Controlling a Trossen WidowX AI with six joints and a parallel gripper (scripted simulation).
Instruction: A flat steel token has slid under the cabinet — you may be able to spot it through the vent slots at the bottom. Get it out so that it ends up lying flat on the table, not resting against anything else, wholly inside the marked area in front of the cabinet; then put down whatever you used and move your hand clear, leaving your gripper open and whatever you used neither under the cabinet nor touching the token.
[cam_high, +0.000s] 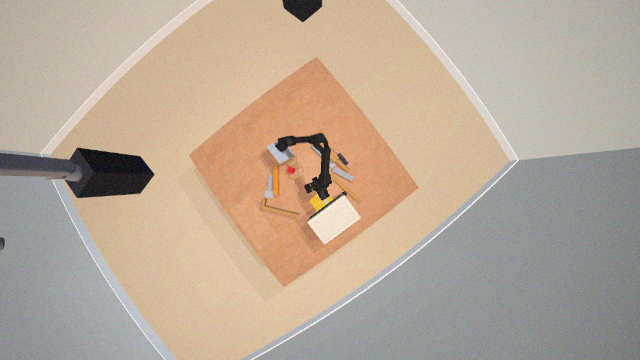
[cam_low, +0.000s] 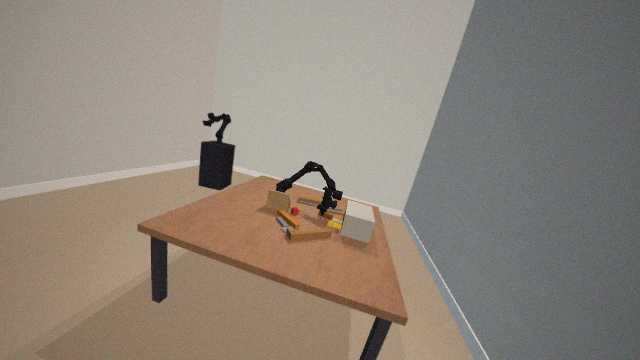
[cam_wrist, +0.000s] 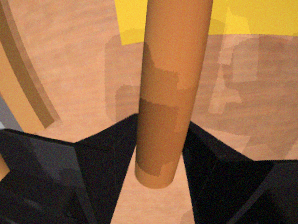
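Observation:
The white cabinet (cam_high: 334, 220) (cam_low: 357, 222) stands on the table (cam_high: 240, 165) (cam_low: 235, 235). The yellow marked area (cam_high: 316, 202) (cam_low: 334, 226) (cam_wrist: 255, 17) lies in front of it. My gripper (cam_high: 323, 196) (cam_low: 322, 213) (cam_wrist: 160, 121) is low by the marked area, shut on a round wooden handle (cam_wrist: 172, 60). The handle runs up out of the wrist view over the yellow edge, so its far end is hidden there. A small light grey patch shows between gripper and cabinet in the top view; I cannot tell whether it is the tool's end or the token. The token is not clearly seen.
An L-shaped wooden stick (cam_high: 282, 211) (cam_low: 310, 235), an orange bar (cam_high: 276, 181) (cam_low: 288, 219) and a grey tool (cam_high: 269, 186) lie to one side. A red cube (cam_high: 291, 170) (cam_low: 295, 211) is nearer the arm's base. A grey bar (cam_high: 343, 173) and a dark-handled tool (cam_high: 342, 158) lie opposite.

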